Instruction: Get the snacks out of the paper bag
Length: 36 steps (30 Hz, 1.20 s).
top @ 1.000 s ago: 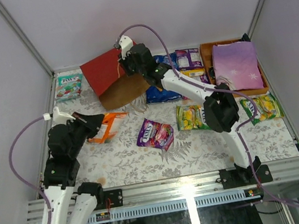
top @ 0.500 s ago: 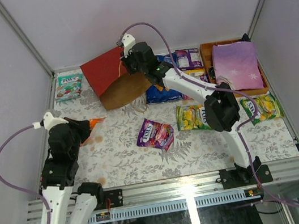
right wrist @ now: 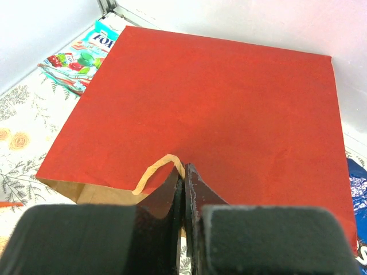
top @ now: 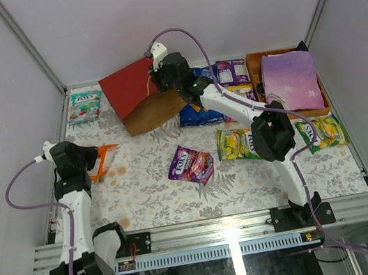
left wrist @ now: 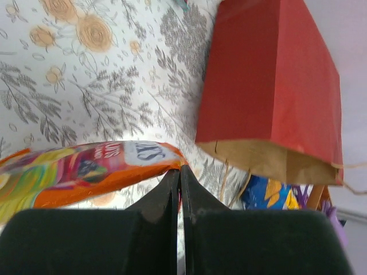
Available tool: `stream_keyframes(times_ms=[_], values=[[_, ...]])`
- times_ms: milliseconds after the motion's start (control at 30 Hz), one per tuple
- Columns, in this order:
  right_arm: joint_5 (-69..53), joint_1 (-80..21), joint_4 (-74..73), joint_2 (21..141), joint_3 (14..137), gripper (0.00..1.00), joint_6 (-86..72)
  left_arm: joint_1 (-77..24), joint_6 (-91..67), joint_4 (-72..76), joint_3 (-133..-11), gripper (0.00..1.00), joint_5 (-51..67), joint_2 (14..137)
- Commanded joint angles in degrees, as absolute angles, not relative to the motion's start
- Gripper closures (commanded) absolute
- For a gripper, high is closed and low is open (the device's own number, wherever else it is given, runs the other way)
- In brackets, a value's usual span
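1. The paper bag lies on its side at the far middle of the table, red wall up, brown mouth toward the arms.
2. The right gripper has its jaws closed at the bag's upper lip, where the cord handle runs into them. It appears to be holding the mouth up.
3. The left gripper has its jaws closed, pinching the corner of an orange packet low over the near-left table, well apart from the bag.
4. Packets out on the table:
   - teal packet
   - purple packet
   - two yellow-green packets
   - small purple pack
   - blue Doritos bag, just beside the mouth
5. Judgement: the task is mostly done. The orange packet has yet to be set down. No view shows the bag's depths, so whether anything is left inside cannot be told.
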<state>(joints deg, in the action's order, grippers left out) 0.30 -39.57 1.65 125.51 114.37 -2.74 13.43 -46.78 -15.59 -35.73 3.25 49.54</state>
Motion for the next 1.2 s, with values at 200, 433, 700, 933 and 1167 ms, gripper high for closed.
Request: stream_keyframes(times_ms=[200,433,700,933,1167], values=[[-2.5,-39.0,1.2,124.3,116.6,1.0,-5.8,17.3,-51.2,-6.6,-44.2,1.0,-12.6,56.4],[-3.1,-39.0,0.7,125.0,116.8,1.0,-6.5,17.1,-46.7,1.8,-37.2,1.0,-17.5,59.2],[-4.1,-39.0,0.0,125.6,116.5,1.0,-7.5,17.0,-48.6,2.5,-32.1,1.0,-24.0,63.5],[-5.3,-39.0,0.5,126.3,116.9,1.0,-9.4,15.1,-54.7,3.7,-29.2,1.0,-22.3,64.4],[-6.0,-39.0,0.3,126.7,117.2,1.0,-10.4,9.7,-60.2,10.7,-28.1,1.0,-17.0,73.1]])
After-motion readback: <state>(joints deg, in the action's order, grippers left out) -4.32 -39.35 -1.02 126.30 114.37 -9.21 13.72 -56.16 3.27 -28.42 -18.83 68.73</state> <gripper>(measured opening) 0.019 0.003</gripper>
